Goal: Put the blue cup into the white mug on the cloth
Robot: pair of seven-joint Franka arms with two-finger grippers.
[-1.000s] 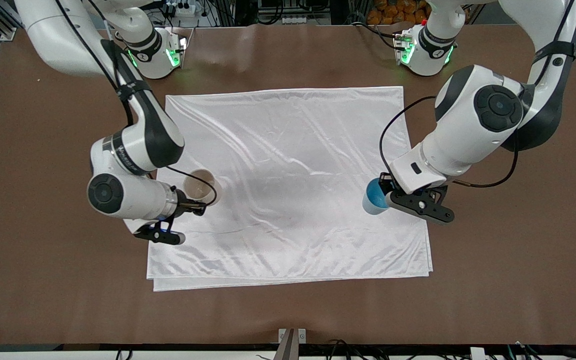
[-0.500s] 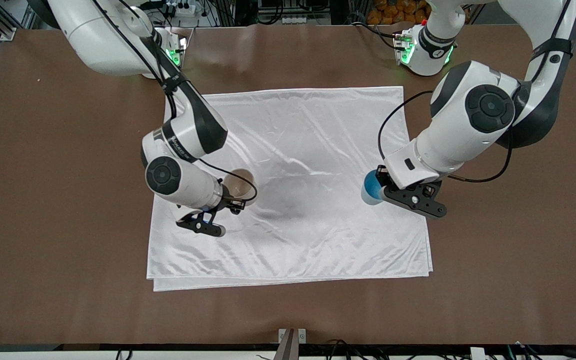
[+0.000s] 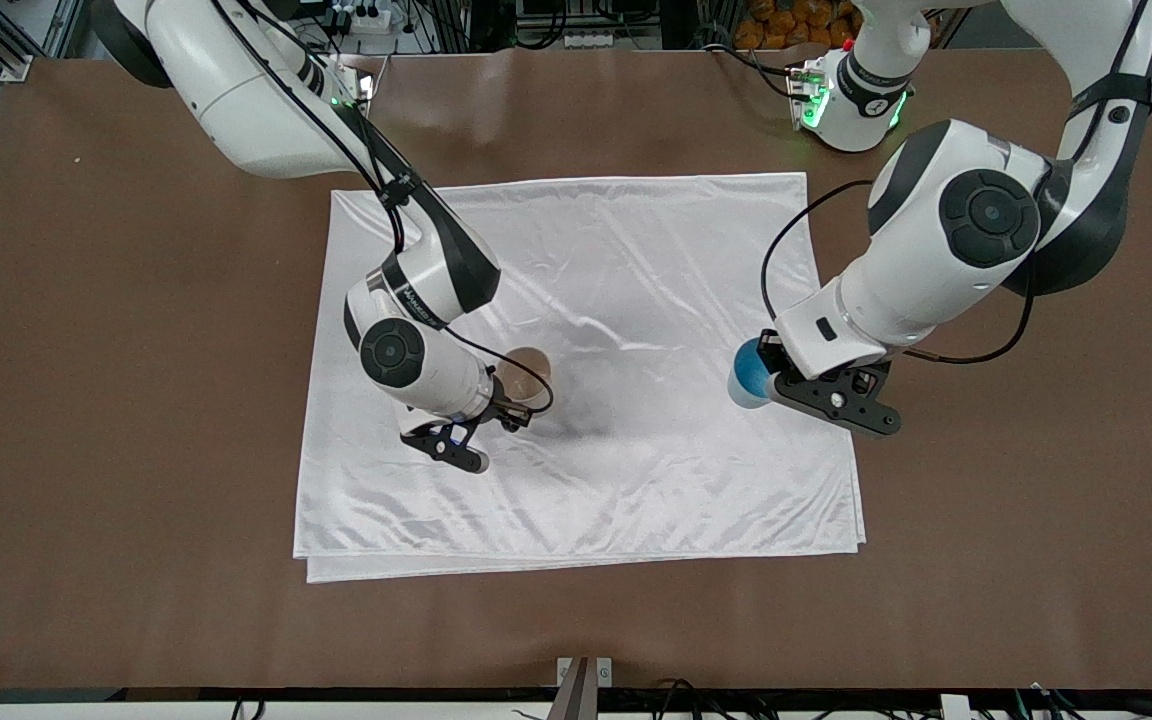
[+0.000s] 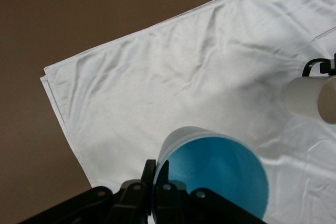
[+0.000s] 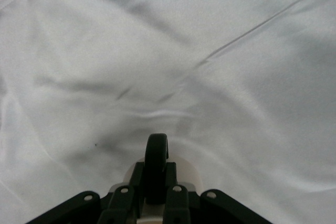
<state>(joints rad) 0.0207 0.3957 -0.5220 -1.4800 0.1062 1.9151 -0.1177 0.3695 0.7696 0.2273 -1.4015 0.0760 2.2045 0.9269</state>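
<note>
The white cloth (image 3: 626, 260) lies wrinkled on the table. My right gripper (image 3: 508, 414) is shut on the black loop handle (image 5: 156, 156) of the white mug (image 3: 528, 374), holding it over the cloth's middle part, its cream inside showing. My left gripper (image 3: 766, 370) is shut on the rim of the blue cup (image 3: 746, 378), over the cloth's edge toward the left arm's end. In the left wrist view the blue cup (image 4: 220, 174) is pinched by its wall in my left gripper (image 4: 156, 176), with the mug (image 4: 311, 98) farther off over the cloth (image 4: 157, 87).
Bare brown table (image 3: 136, 400) surrounds the cloth on every side. The two arm bases (image 3: 851, 95) stand along the table's edge farthest from the front camera. The cloth's folded double edge (image 3: 576, 560) lies nearest the front camera.
My right arm has carried the mug from the cloth's edge at the right arm's end toward the cloth's middle. My left arm with the blue cup has barely shifted.
</note>
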